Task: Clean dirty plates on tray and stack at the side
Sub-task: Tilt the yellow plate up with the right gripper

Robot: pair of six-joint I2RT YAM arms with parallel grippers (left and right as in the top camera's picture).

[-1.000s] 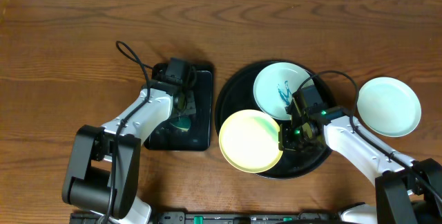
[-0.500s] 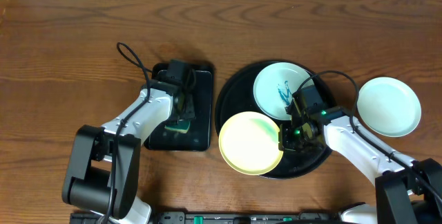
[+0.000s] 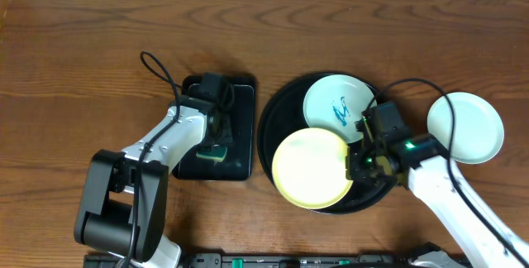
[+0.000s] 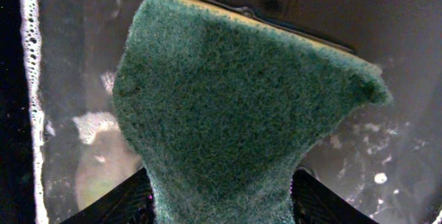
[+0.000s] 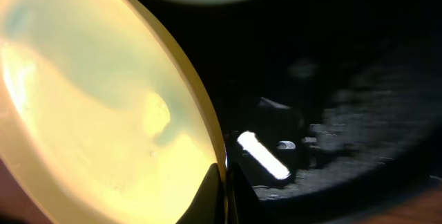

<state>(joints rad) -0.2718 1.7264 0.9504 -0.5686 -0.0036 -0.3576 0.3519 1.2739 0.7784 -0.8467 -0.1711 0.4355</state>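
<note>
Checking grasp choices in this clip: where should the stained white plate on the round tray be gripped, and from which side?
Probably by pinching its thin rim at the right edge, coming in from the right. The stained plate lies flat and is too wide to span, and the yellow plate crowds its near edge.

The table (image 3: 83,36) is varnished brown wood with strong grain. The round tray (image 3: 266,119) is glossy black. The 3 plates look smooth and glazed: stained plate (image 3: 335,107), pale plate (image 3: 465,127), yellow plate (image 3: 310,169) (shiniest). The sponge (image 4: 235,113) is rough, fibrous green.
</note>
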